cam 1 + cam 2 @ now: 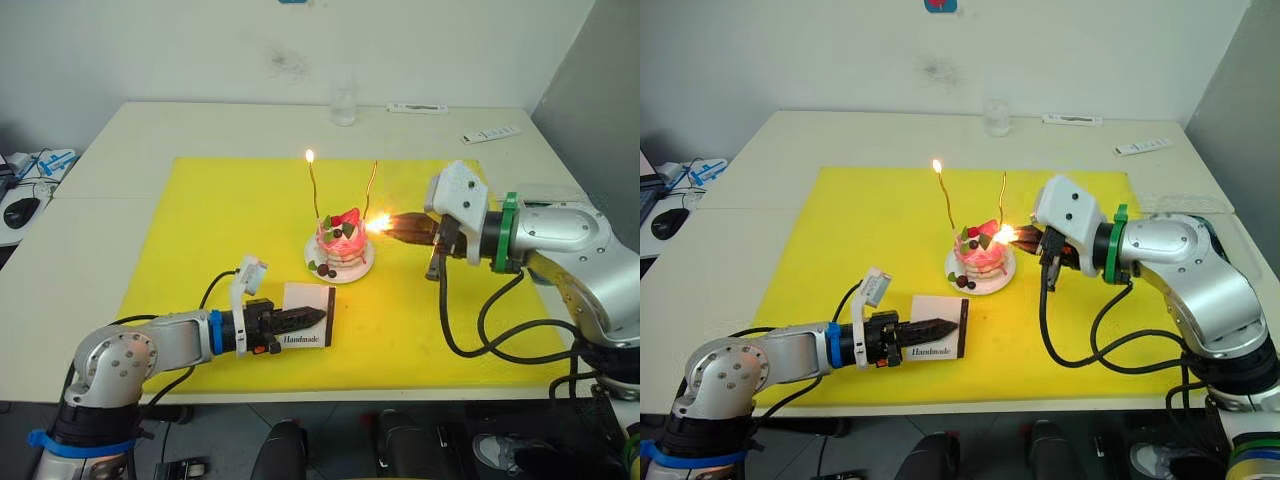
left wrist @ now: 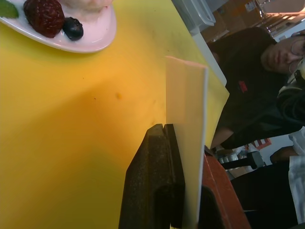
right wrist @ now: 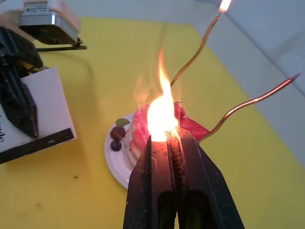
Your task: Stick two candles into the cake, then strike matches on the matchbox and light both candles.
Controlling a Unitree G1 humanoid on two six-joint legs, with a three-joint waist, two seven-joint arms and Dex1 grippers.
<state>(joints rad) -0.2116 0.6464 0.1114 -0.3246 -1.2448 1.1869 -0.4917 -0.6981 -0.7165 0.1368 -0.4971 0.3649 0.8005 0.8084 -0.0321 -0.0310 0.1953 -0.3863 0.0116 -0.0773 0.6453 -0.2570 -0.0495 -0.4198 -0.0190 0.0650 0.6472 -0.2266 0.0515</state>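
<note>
The pink cake sits on its white plate in the middle of the yellow mat. Two wavy candles stand in it. The left candle burns at its tip; the right candle shows no flame. My right gripper is shut on a burning match, whose flame sits beside the cake's right side, below the right candle's tip. My left gripper is shut on the white matchbox, which is held just above the mat in front of the cake.
A clear glass, a white strip and a remote lie at the table's far edge. A mouse sits on the left desk. A person sits beyond the table's near edge.
</note>
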